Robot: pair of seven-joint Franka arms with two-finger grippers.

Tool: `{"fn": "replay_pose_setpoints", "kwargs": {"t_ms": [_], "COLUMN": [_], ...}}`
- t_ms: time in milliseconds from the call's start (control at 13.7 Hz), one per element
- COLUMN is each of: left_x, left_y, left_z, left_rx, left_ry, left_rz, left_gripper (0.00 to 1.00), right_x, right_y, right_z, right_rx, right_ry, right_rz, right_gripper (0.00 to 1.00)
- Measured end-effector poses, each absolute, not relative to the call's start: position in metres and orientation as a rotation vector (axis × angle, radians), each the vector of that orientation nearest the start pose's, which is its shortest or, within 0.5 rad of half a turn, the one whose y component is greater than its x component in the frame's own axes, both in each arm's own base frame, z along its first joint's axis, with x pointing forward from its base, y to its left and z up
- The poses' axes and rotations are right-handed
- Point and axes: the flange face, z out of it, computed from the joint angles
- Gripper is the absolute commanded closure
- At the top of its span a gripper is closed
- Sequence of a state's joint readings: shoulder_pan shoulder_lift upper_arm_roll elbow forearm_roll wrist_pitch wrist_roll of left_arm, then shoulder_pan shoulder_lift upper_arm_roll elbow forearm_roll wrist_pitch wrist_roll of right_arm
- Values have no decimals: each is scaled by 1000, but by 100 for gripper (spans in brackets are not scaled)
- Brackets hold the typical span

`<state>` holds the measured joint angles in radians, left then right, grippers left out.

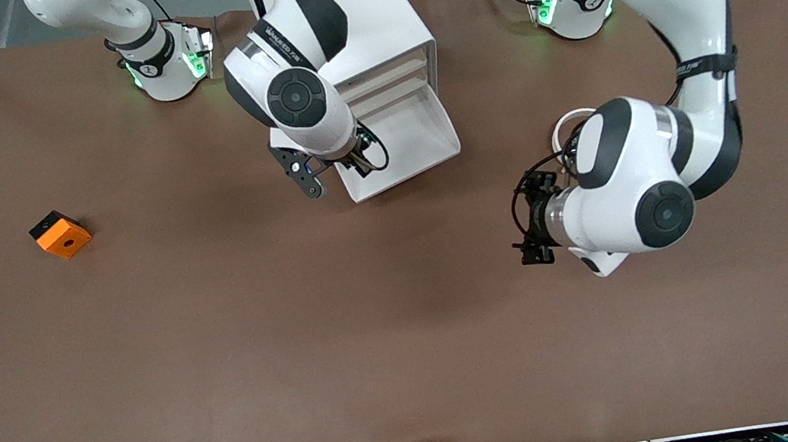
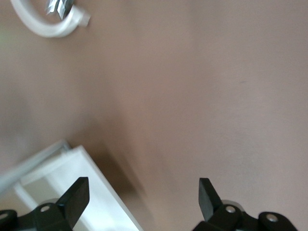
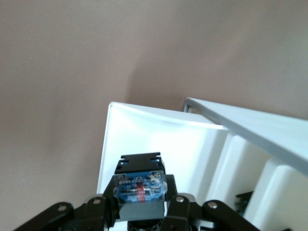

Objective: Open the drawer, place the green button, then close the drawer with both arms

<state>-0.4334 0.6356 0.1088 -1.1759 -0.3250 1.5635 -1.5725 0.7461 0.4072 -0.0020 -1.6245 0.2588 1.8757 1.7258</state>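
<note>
The white cabinet (image 1: 390,36) stands at the table's back middle. Its lowest drawer (image 1: 412,172) is pulled out toward the front camera. My right gripper (image 1: 357,163) hangs over the drawer's corner toward the right arm's end, shut on the button. In the right wrist view the button (image 3: 139,186) shows its black body with blue-red marks between the fingers of the right gripper (image 3: 140,206), over the white drawer tray (image 3: 159,139); its green cap is hidden. My left gripper (image 1: 529,223) is open and empty above bare table, toward the left arm's end from the drawer. The left wrist view shows the left gripper (image 2: 143,196) beside the drawer's corner (image 2: 62,173).
An orange-and-black cube (image 1: 60,234) lies on the brown table toward the right arm's end. A white cable loop (image 1: 569,121) hangs by the left wrist and shows in the left wrist view (image 2: 45,28). The cabinet's upper drawers (image 1: 386,79) are shut.
</note>
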Motion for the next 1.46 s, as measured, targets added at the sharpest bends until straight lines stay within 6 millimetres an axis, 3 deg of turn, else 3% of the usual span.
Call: {"fn": "replay_pose_setpoints", "kwargs": {"t_ms": [220,512,805,1098,1171,1244,1317,1390,1463], "left_x": [651,653,650,632,627,622,618,612,606], "left_y": [-264,-239,-227,-224,-228,-235,-244,-253,-262], "left_z": [431,450,441,417,409,401,390,380,369], "left_rx": [-2741,-2942,-3075,-3159,-3173,-3187,-3201,-3217,-3229], "left_ry": [-1378,-1009,-777,-611,-574,-542,-514,-469,-424], "left_rz": [378,344,274,192,182,168,152,138,133], "left_gripper": [0,0,0,0,0,0,0,0,0], "right_x": [459,444,432,419,416,414,413,413,413], "right_y": [470,484,494,503,506,508,509,509,509], "right_z": [350,320,300,278,275,274,274,275,275], "right_rx": [-2676,-2702,-2737,-2783,-2791,-2796,-2797,-2796,-2796], "right_ry": [1768,1804,1802,1793,1787,1782,1779,1779,1779], "right_rz": [442,481,504,516,515,515,514,513,513], "right_gripper": [71,71,70,65,61,48,29,2,0]}}
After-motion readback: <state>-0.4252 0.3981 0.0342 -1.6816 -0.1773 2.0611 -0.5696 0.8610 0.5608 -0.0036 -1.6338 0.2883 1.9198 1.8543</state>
